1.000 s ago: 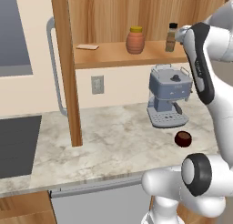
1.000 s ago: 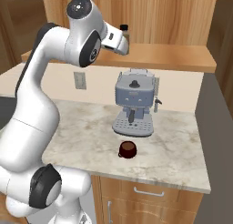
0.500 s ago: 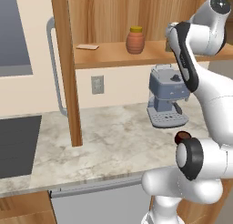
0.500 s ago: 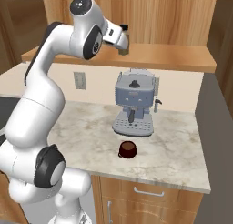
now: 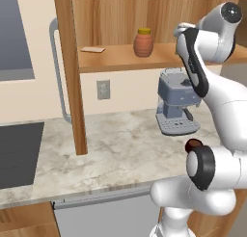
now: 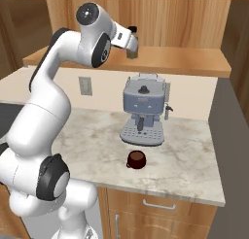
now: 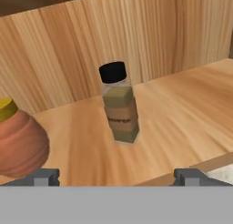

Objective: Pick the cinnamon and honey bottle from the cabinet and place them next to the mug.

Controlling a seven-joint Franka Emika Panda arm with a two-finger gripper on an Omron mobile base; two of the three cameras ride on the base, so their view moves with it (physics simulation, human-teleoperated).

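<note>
Swung in toward cabinet [image 5: 120, 58] shelf; gripper [image 7: 116, 176] spread wide, empty, cinnamon [image 7: 119, 103] at 12 o'clock, honey bottle [image 7: 18, 139] at 9. Grasp next.

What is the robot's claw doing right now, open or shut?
Gripper: open, holding nothing, its fingertips spread wide in front of the cinnamon on the shelf.

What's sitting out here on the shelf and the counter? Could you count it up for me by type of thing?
Bottles and jars on the shelf: 2, the cinnamon and the honey bottle
Flat tan item on the shelf: 1
Coffee machines on the counter: 1
Mugs on the counter: 1
Total: 5
</note>
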